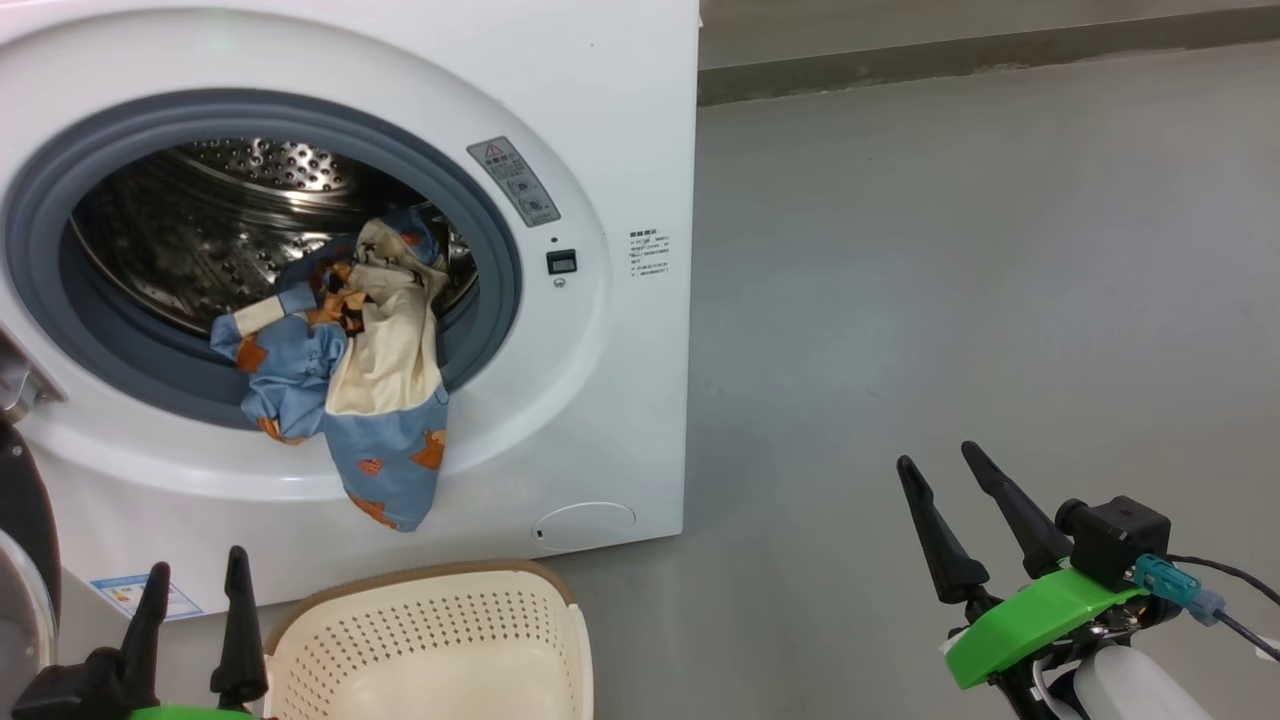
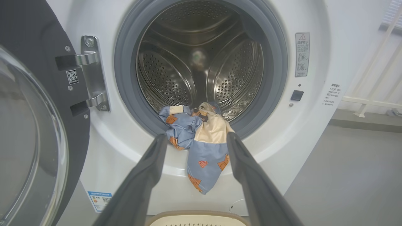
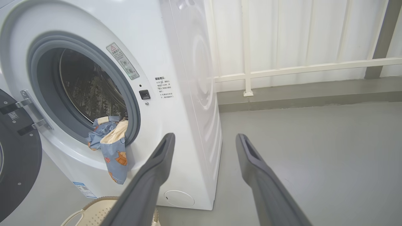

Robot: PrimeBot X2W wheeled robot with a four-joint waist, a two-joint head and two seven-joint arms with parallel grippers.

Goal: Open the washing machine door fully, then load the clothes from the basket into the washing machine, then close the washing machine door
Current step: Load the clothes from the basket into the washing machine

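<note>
Clothes (image 1: 345,370) lie half in the mouth (image 1: 180,240) of the washer (image 1: 620,120), their tail hanging straight down over its lower lip (image 1: 130,385). Left gripper (image 1: 198,562), spread and empty, points at them from below the mouth and is nearer; right gripper (image 1: 938,456), likewise spread and empty, stands well to the mouth's right.

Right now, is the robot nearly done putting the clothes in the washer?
Over halfway. Done: the washing machine door stands open, and the visible part of the basket holds nothing. In hand: the clothes sit at the mouth of the washing machine, one drooping down its front; left fingers and right fingers are open, empty. Left: tuck them in, shut the door.
</note>
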